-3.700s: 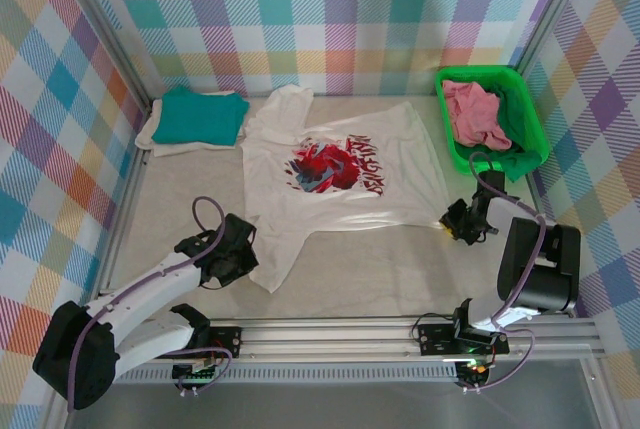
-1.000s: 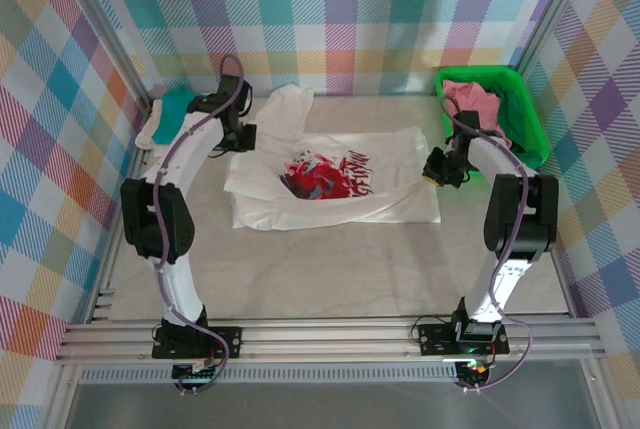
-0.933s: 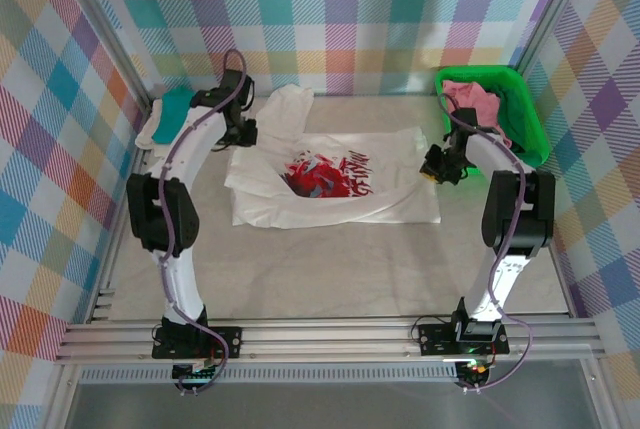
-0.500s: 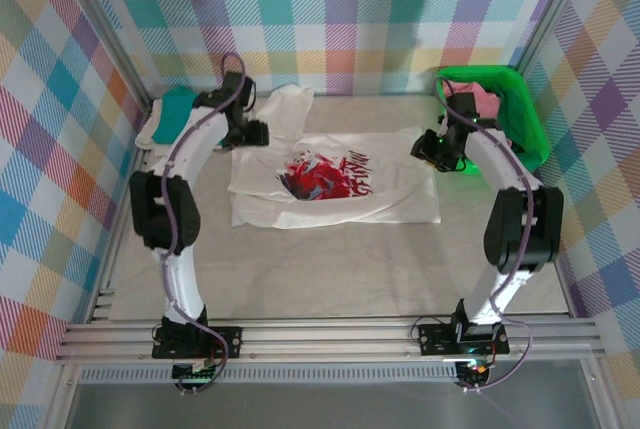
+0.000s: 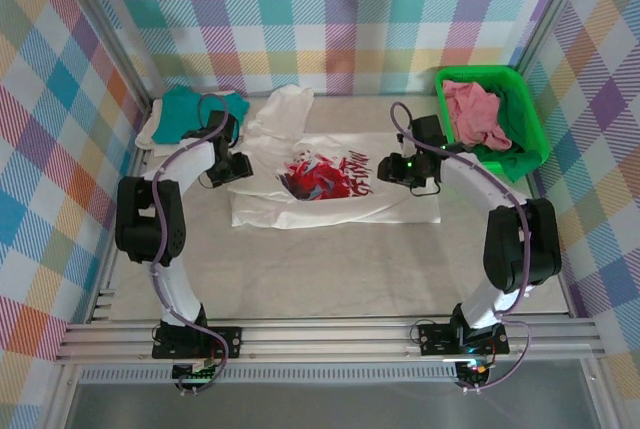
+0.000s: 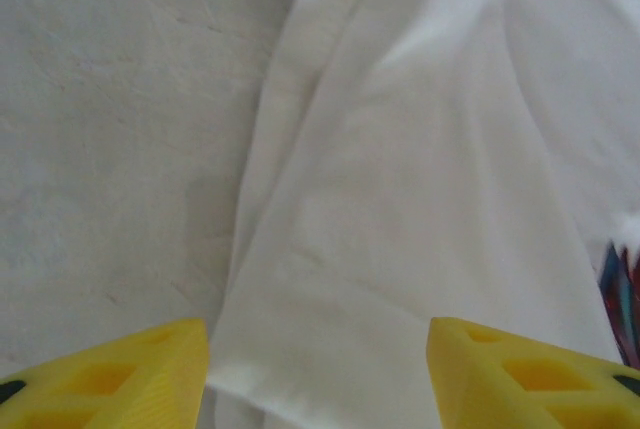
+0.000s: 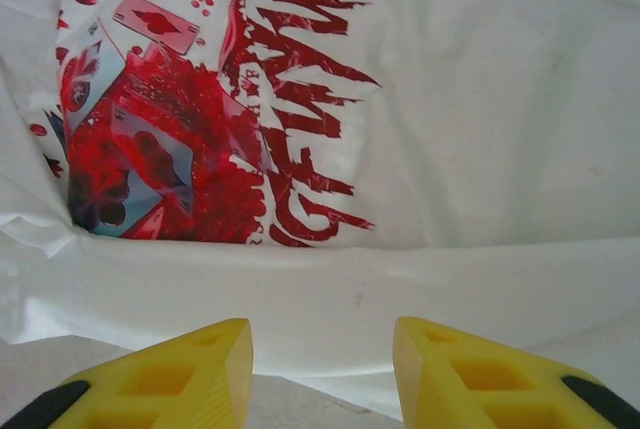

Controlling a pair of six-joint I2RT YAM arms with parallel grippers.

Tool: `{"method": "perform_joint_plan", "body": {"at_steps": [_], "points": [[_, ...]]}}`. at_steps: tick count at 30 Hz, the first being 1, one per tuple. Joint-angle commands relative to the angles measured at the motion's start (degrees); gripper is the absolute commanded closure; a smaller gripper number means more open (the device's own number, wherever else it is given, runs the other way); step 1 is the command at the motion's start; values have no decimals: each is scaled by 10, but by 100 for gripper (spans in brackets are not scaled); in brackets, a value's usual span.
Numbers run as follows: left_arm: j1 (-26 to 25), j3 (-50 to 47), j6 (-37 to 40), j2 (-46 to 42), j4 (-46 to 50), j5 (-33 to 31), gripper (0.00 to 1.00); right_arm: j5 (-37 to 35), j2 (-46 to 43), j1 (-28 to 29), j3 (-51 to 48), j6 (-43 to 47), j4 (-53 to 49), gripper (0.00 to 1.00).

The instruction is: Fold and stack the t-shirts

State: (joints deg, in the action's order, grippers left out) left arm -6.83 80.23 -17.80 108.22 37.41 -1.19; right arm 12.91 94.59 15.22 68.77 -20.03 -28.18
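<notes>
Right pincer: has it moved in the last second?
Yes: the right pincer has shifted left, away from the green plastic basket, over the white graphic t-shirt.

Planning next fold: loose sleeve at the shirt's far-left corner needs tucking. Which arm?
Left, likely. The left gripper hangs open at the white t-shirt's left edge, beside that sleeve; the right gripper, also open, sits over the red lettering, farther off.

Right end effector [image 7: 320, 334], yellow fingers [image 7: 160, 374] apart, over the white t-shirt [image 7: 480, 149], red graphic [image 7: 160, 149] perhaps playing cards.
</notes>
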Motion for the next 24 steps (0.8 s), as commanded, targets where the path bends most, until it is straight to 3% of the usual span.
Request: {"method": "perform_joint_plan", "body": {"at_steps": [1, 5, 10, 12, 17, 24], "points": [[4, 17, -13, 28, -33, -10, 43, 19, 13, 5, 0, 12, 44, 58], [5, 27, -17, 51, -37, -11, 45, 24, 19, 5, 2, 6, 46, 57], [5, 29, -21, 52, -39, -9, 67, 21, 27, 6, 11, 4, 38, 57], [3, 27, -21, 44, -38, -13, 71, 19, 26, 6, 12, 3, 38, 57], [-1, 29, -17, 25, -25, -20, 98, 16, 29, 6, 15, 0, 38, 57], [-12, 56, -14, 25, 2, -27, 100, 16, 32, 6, 22, -2, 36, 57]]}}
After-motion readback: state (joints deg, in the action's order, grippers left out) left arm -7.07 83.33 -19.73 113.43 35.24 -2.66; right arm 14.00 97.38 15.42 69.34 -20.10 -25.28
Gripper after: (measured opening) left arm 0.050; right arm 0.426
